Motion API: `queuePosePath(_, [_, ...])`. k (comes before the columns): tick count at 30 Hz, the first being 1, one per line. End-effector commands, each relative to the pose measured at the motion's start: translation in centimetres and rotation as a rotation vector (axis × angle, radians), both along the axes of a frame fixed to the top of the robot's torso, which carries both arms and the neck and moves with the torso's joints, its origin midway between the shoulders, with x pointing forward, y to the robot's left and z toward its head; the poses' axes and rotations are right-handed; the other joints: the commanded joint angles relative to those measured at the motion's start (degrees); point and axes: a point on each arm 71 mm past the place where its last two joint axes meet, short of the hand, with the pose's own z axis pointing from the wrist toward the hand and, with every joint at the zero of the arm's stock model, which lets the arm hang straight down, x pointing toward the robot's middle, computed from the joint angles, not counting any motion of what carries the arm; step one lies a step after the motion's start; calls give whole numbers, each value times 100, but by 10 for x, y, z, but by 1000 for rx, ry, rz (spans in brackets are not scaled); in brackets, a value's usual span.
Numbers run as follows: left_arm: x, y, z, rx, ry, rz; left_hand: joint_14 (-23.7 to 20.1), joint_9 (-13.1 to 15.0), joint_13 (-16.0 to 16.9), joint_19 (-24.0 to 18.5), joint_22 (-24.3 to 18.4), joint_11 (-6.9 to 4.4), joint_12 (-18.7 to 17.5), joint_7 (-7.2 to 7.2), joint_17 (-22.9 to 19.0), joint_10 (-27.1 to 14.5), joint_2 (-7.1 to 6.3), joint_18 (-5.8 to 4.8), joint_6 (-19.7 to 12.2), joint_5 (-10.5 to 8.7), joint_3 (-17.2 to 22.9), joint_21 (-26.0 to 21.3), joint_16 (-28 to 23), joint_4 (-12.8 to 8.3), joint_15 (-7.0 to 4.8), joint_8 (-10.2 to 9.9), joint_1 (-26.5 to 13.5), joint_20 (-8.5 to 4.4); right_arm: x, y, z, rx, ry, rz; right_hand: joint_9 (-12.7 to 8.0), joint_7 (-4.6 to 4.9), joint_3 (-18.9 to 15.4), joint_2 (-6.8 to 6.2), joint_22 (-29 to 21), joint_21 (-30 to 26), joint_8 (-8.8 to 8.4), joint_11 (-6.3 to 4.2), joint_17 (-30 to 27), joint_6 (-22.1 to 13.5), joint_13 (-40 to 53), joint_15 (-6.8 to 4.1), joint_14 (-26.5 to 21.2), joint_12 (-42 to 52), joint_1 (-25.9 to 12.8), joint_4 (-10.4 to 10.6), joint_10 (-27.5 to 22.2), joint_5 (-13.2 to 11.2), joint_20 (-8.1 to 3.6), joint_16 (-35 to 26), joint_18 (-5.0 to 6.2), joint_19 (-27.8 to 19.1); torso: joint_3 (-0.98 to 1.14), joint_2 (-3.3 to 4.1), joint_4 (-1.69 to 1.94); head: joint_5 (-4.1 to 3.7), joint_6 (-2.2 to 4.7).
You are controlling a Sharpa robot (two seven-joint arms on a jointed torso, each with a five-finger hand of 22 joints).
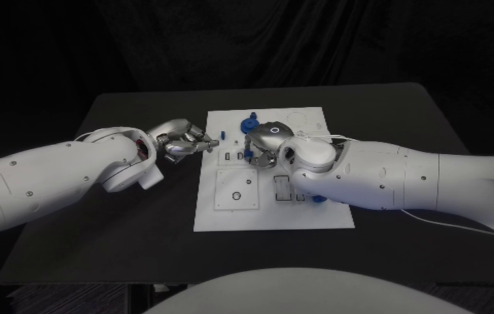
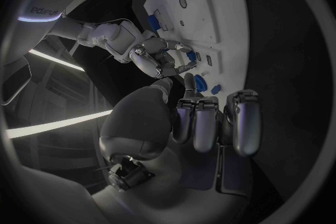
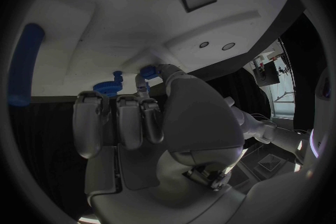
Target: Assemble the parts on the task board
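Right hand (image 1: 265, 143) over the middle of the task board (image 1: 270, 218), fingers (image 3: 129, 120) curled downward side by side toward the white surface; whether they grip anything cannot be told, since the fingertips are hidden against the board. Just beyond those fingertips, in the right wrist view, a blue gear-like part (image 3: 106, 88) with a small blue peg beside it, and next to it a second small blue part (image 3: 148, 71) touching the thumb side of the hand. Farther out from the fingers, toward the rim of that view, a long blue bar (image 3: 27, 64) lying on the board. In the head view, a blue part (image 1: 248, 123) stands on the board just past the right hand's far side, and another small blue piece (image 1: 319, 199) shows close beneath the right forearm. Left hand (image 1: 188, 143) at the board's left edge, fingers (image 2: 205, 123) bent and held close together, pointing toward the right hand; no object is visible between them, though the fingertips cannot be seen clearly enough to tell whether they pinch anything. Ahead of the left fingertips, in the left wrist view, lie the blue gear-like part and smaller blue pieces, with the right hand reaching down among them. Outward from both hands, the board rests flat on the black table (image 1: 123, 242), its near half showing rectangular recesses and a round hole.
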Motion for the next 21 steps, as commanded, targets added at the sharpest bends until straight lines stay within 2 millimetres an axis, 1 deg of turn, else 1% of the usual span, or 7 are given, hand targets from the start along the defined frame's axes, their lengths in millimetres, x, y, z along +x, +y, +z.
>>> queuePosePath(1, [-1,-2,-1,-11,17,-10,595,1,1507,-20,583,22,15,2,1509,609,-11,-70,39,24,-31,-25,15,4,50,-20,60,36,-4,1,-8,-9,14,32,70,-44,86,-6,1284,-14,98,-32,929,142,1508,-13,483,15,104,-87,597,138,13,-5,-54,313,-6,0,0,12,-1])
queuePosePath(4, [-1,-3,-2,-10,19,-12,595,-1,1507,-20,585,22,15,1,1509,609,-8,-70,41,28,-30,-25,15,3,51,-24,69,36,-5,1,-9,-2,11,36,132,-75,161,-13,1284,-15,170,-60,934,236,1508,-38,484,15,187,-189,597,250,-8,2,-53,312,-8,-2,2,25,-1])
queuePosePath(6, [-1,-3,-3,-9,21,-12,595,-3,1507,-23,583,21,15,-1,1509,609,1,-69,46,36,-24,-28,15,1,50,-31,88,36,-5,0,-9,11,2,40,235,-121,247,-19,1284,-12,297,-102,936,338,1508,-75,484,15,295,-337,597,366,-42,7,-54,311,-9,-1,-1,30,-1])
queuePosePath(9, [0,-3,-4,-9,21,-13,595,-6,1507,-37,566,20,15,-1,1509,609,4,-64,45,39,-22,-42,15,-2,50,-38,102,36,-5,-2,-7,35,-14,47,290,-132,285,-16,1292,12,356,-113,942,362,1508,-86,486,15,325,-401,597,386,-55,14,-60,321,-13,-3,3,37,-1])
queuePosePath(16, [-2,-5,-8,-13,30,-21,595,-67,1507,-97,509,46,15,33,1509,609,26,-45,-12,36,-29,-101,15,26,70,-164,177,50,-9,-6,0,116,-66,71,441,-189,344,12,1306,52,532,-160,958,482,1508,-123,489,15,357,-524,597,301,-89,29,-71,338,-14,-3,-4,69,-1])
queuePosePath(17, [-2,-5,-8,-15,30,-24,595,-105,1507,-113,497,57,15,45,1509,609,33,-41,-22,34,-34,-116,15,41,79,-212,192,57,-10,-7,1,130,-71,74,495,-209,340,16,1308,58,587,-178,964,508,1508,-139,491,15,351,-556,597,148,-102,36,-72,340,-14,-3,-6,73,-1])
queuePosePath(21, [-3,-8,-10,-28,28,-37,595,-186,1507,-144,474,79,15,68,1509,609,46,-33,-37,19,-42,-147,15,57,99,-303,240,76,-14,-7,7,193,-102,94,544,-226,341,25,1314,74,634,-193,971,528,1508,-150,492,15,345,-581,597,80,-114,42,-76,346,-14,-9,-14,98,-1])
